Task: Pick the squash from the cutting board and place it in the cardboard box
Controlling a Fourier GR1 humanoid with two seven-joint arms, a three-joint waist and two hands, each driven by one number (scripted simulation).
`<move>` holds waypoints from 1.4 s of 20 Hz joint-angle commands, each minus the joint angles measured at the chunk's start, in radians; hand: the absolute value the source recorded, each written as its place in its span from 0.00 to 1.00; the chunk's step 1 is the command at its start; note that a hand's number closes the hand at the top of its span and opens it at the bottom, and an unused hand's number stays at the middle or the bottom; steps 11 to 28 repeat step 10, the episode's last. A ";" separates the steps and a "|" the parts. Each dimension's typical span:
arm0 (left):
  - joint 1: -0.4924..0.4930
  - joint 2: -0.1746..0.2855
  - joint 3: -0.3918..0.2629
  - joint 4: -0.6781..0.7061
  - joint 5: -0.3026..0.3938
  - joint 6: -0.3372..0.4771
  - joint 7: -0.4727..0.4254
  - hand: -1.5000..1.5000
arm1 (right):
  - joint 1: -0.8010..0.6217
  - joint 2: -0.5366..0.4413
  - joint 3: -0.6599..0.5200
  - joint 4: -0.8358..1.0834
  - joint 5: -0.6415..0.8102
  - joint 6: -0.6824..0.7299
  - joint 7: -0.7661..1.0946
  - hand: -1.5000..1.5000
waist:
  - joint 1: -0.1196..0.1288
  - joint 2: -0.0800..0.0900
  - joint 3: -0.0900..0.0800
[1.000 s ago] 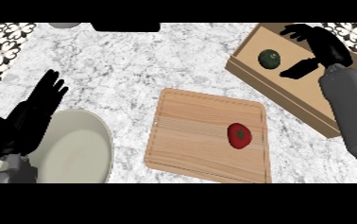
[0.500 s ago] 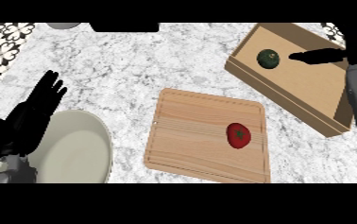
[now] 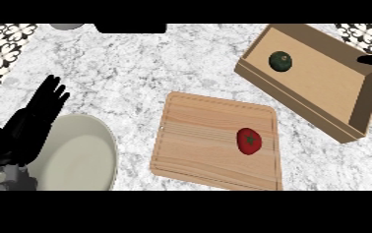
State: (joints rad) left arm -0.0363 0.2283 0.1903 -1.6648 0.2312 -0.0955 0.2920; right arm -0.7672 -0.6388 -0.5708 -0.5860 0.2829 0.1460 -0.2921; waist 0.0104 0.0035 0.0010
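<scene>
1. Head view: I'm looking steeply down on a grey-white marbled tabletop (image 3: 138, 65).
2. The squash (image 3: 280, 61), small, round and dark green, lies inside the cardboard box (image 3: 323, 87) at the far right. It sits on the box floor near the far-left corner, and nothing is touching it.
3. The box lies at an angle, with its long near wall running from the middle down towards the right edge.
4. The wooden cutting board (image 3: 203, 138) lies near me, in the middle and just left of the box. The two are close but I see a strip of tabletop between them.
5. A red tomato (image 3: 248, 140) rests on the right part of the board.
6. My left hand (image 3: 30, 124) shows at the left edge, spread open with its fingers (image 3: 51, 87) pointing up and away, holding nothing. It rests at the left rim of a pale plate (image 3: 76, 156) in the near-left corner.
7. Of my right hand (image 3: 365, 59) only a small black tip shows at the right edge, over the box's right side and well clear of the squash. I cannot tell whether it is spread or closed.
</scene>
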 commanded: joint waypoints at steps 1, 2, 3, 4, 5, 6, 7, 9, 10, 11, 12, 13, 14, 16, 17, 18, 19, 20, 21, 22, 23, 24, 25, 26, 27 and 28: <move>-0.036 -0.023 -0.028 0.030 -0.033 0.017 -0.010 0.50 | 0.005 -0.127 -0.033 0.124 -0.037 0.133 -0.095 0.00 | 0.006 0.006 0.001; -0.056 -0.030 -0.025 0.051 -0.038 0.038 0.004 0.50 | 0.037 -0.141 -0.023 0.088 -0.038 0.159 -0.102 0.00 | -0.003 0.002 0.000; 0.025 -0.013 -0.012 -0.002 -0.024 -0.008 -0.035 0.50 | 0.005 -0.175 -0.022 0.121 -0.034 0.164 -0.094 0.00 | 0.008 0.002 0.000; -0.002 -0.012 -0.014 0.009 -0.019 -0.010 -0.021 0.50 | 0.053 -0.148 -0.024 0.154 -0.037 0.157 -0.181 0.00 | 0.007 0.003 0.001; -0.048 0.000 -0.001 0.082 -0.037 -0.003 -0.039 0.50 | 0.059 -0.169 -0.031 0.174 -0.041 0.174 -0.199 0.00 | 0.004 0.005 0.001; 0.041 -0.010 0.014 0.018 -0.010 -0.026 -0.059 0.50 | 0.056 -0.139 -0.012 0.141 -0.041 0.131 -0.173 0.00 | 0.004 0.000 0.000; 0.009 0.000 0.010 0.024 -0.013 -0.020 -0.038 0.50 | 0.053 -0.212 -0.030 0.222 -0.028 0.162 -0.227 0.00 | 0.014 0.006 0.001; -0.058 -0.002 0.009 0.037 -0.013 0.005 0.003 0.50 | 0.047 -0.209 -0.012 0.237 -0.026 0.178 -0.251 0.00 | 0.011 0.005 0.001; -0.039 -0.028 -0.008 0.072 -0.040 0.009 -0.044 0.50 | 0.078 -0.231 -0.014 0.219 -0.035 0.212 -0.252 0.00 | 0.003 0.003 0.000; -0.039 -0.028 -0.008 0.072 -0.040 0.009 -0.044 0.50 | 0.078 -0.231 -0.014 0.219 -0.035 0.212 -0.252 0.00 | 0.003 0.003 0.000; -0.039 -0.028 -0.008 0.072 -0.040 0.009 -0.044 0.50 | 0.078 -0.231 -0.014 0.219 -0.035 0.212 -0.252 0.00 | 0.003 0.003 0.000; -0.039 -0.028 -0.008 0.072 -0.040 0.009 -0.044 0.50 | 0.078 -0.231 -0.014 0.219 -0.035 0.212 -0.252 0.00 | 0.003 0.003 0.000; -0.039 -0.028 -0.008 0.072 -0.040 0.009 -0.044 0.50 | 0.078 -0.231 -0.014 0.219 -0.035 0.212 -0.252 0.00 | 0.003 0.003 0.000; -0.039 -0.028 -0.008 0.072 -0.040 0.009 -0.044 0.50 | 0.078 -0.231 -0.014 0.219 -0.035 0.212 -0.252 0.00 | 0.003 0.003 0.000; -0.039 -0.028 -0.008 0.072 -0.040 0.009 -0.044 0.50 | 0.078 -0.231 -0.014 0.219 -0.035 0.212 -0.252 0.00 | 0.003 0.003 0.000; -0.039 -0.028 -0.008 0.072 -0.040 0.009 -0.044 0.50 | 0.078 -0.231 -0.014 0.219 -0.035 0.212 -0.252 0.00 | 0.003 0.003 0.000; -0.039 -0.028 -0.008 0.072 -0.040 0.009 -0.044 0.50 | 0.078 -0.231 -0.014 0.219 -0.035 0.212 -0.252 0.00 | 0.003 0.003 0.000; -0.039 -0.028 -0.008 0.072 -0.040 0.009 -0.044 0.50 | 0.078 -0.231 -0.014 0.219 -0.035 0.212 -0.252 0.00 | 0.003 0.003 0.000; -0.039 -0.028 -0.008 0.072 -0.040 0.009 -0.044 0.50 | 0.078 -0.231 -0.014 0.219 -0.035 0.212 -0.252 0.00 | 0.003 0.003 0.000; -0.039 -0.028 -0.008 0.072 -0.040 0.009 -0.044 0.50 | 0.078 -0.231 -0.014 0.219 -0.035 0.212 -0.252 0.00 | 0.003 0.003 0.000; -0.039 -0.028 -0.008 0.072 -0.040 0.009 -0.044 0.50 | 0.078 -0.231 -0.014 0.219 -0.035 0.212 -0.252 0.00 | 0.003 0.003 0.000; -0.039 -0.028 -0.008 0.072 -0.040 0.009 -0.044 0.50 | 0.078 -0.231 -0.014 0.219 -0.035 0.212 -0.252 0.00 | 0.003 0.003 0.000; -0.039 -0.028 -0.008 0.072 -0.040 0.009 -0.044 0.50 | 0.078 -0.231 -0.014 0.219 -0.035 0.212 -0.252 0.00 | 0.003 0.003 0.000; -0.039 -0.028 -0.008 0.072 -0.040 0.009 -0.044 0.50 | 0.078 -0.231 -0.014 0.219 -0.035 0.212 -0.252 0.00 | 0.003 0.003 0.000; -0.039 -0.028 -0.008 0.072 -0.040 0.009 -0.044 0.50 | 0.078 -0.231 -0.014 0.219 -0.035 0.212 -0.252 0.00 | 0.003 0.003 0.000; -0.039 -0.028 -0.008 0.072 -0.040 0.009 -0.044 0.50 | 0.078 -0.231 -0.014 0.219 -0.035 0.212 -0.252 0.00 | 0.003 0.003 0.000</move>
